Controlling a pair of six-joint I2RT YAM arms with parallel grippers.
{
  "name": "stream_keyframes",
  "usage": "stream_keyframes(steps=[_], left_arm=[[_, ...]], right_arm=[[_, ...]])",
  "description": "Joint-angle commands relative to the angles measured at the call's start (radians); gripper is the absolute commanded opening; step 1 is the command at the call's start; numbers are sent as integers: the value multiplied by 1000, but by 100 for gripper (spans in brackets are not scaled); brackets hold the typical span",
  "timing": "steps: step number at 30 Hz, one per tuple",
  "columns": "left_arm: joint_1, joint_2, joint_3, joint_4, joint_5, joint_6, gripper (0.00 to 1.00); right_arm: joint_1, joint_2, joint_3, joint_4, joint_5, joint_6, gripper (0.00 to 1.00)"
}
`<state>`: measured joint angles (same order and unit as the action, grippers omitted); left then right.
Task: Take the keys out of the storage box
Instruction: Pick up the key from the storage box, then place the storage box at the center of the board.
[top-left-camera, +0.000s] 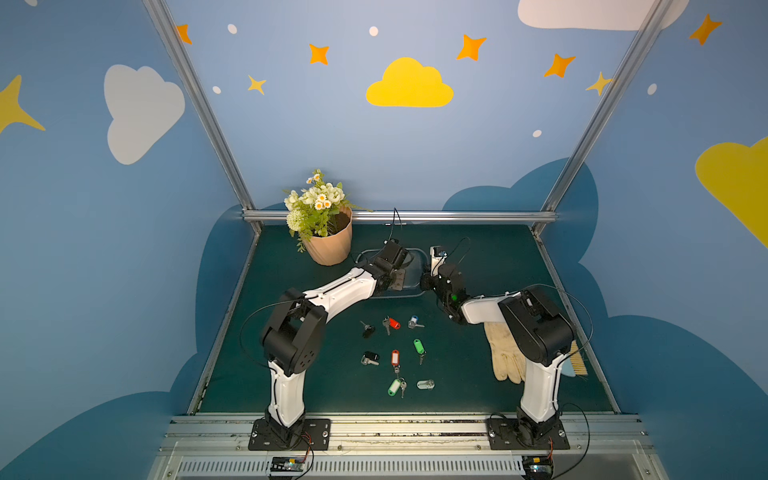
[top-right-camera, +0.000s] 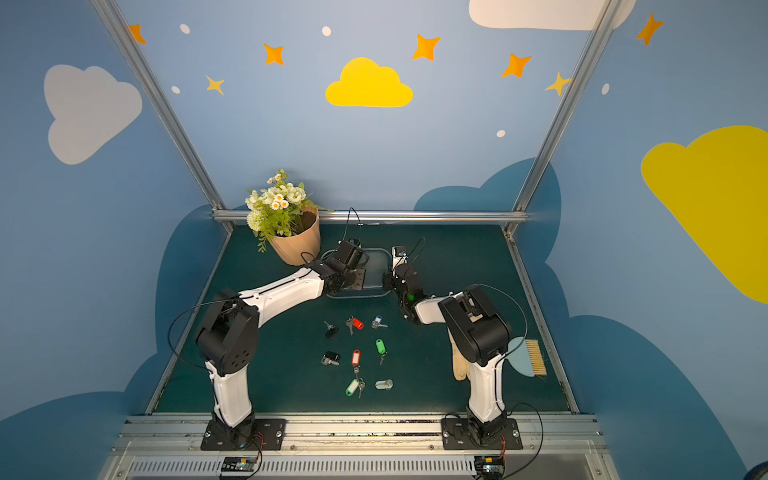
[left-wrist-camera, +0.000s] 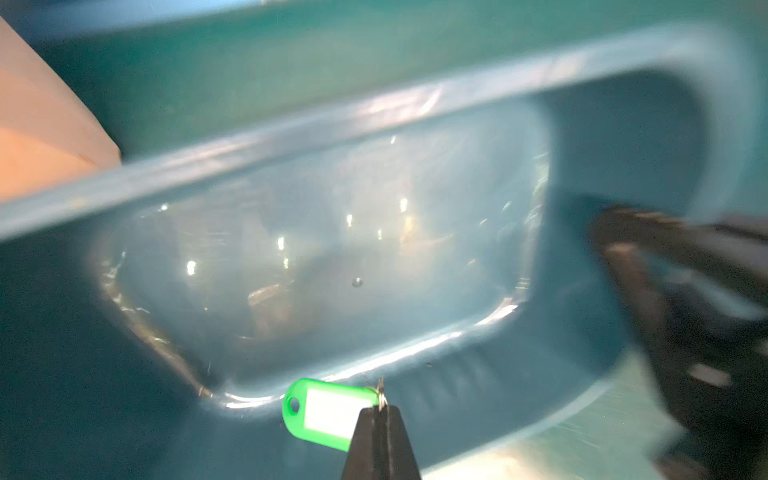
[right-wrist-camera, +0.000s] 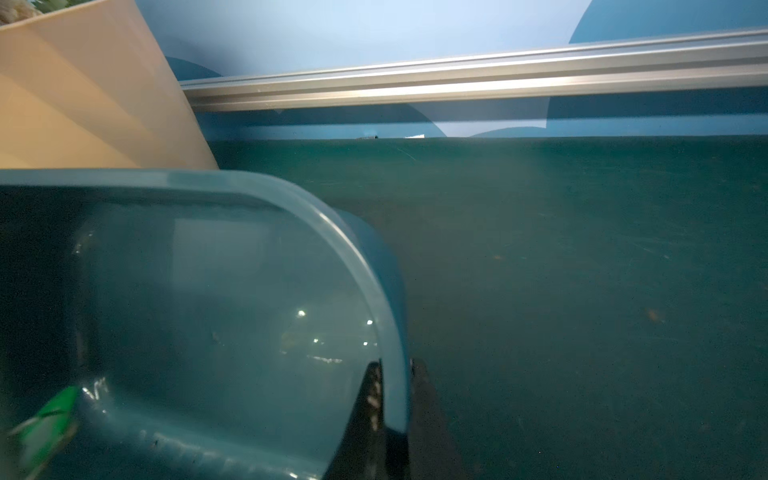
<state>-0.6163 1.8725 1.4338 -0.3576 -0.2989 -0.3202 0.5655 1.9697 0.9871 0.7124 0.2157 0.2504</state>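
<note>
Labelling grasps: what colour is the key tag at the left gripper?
Green tag with a white insert, held by the left gripper; clearest in the left wrist view.

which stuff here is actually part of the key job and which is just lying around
Part of the job: storage box; green-tagged key, pinched by the left gripper at the box; eight keys already out on the table; right gripper, clamped on the box rim.
Just lying about: peach flowerpot; cream glove; hand brush.

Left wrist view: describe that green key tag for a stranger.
Find the shallow blue-grey plastic storage box beside the peach ribbed flowerpot. Inside it, the shut left gripper holds a green plastic key tag; the other green tags lie outside, ungripped.
</note>
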Motion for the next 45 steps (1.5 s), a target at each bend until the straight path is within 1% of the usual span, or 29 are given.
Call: stream_keyframes(steps=[1,3,5,7,10,12,16,18,21,24,29,31,33,38,45], left_arm=[[-16,-112,-40,-63,40,18,3],[-27,-185,-82,-85,67,32,3],[-41,-265,-145,-101,96,47,3],[-58,-358,-223,-113,123,56,3],[-83,-514,-345,-127,169,56,3],[-102,-614,-418,-144,179,42,3],[-149,-804,-545,-212,163,-22,3],[-186,-889,-598,-244,160,-68,3],[-263,-965,-648,-291,130,-145,3],[-356,-982,-674,-334,95,-214,3],[-500,-939,-688,-429,45,-328,2],[-542,-916,-691,-468,35,-366,3],[-577,-894,-704,-488,30,-407,3],[-620,-845,-771,-437,54,-467,3],[-628,-819,-860,-307,76,-514,7]], right_arm=[[-24,-34,71,-253,-13,82,0],[-32,-34,125,-386,-12,116,0],[-34,-29,191,-551,26,161,0],[-41,-12,292,-746,22,186,0],[-52,32,449,-1012,-27,149,0],[-57,64,525,-1129,-48,137,0],[-68,114,617,-1247,-120,104,0],[-72,142,659,-1296,-154,99,0],[-79,163,688,-1338,-188,94,0],[-83,165,686,-1337,-208,104,0],[-83,167,690,-1337,-203,112,0],[-82,163,693,-1337,-195,110,0],[-84,159,696,-1336,-188,108,2],[-85,143,706,-1332,-187,96,18],[-85,111,708,-1323,-179,76,26]])
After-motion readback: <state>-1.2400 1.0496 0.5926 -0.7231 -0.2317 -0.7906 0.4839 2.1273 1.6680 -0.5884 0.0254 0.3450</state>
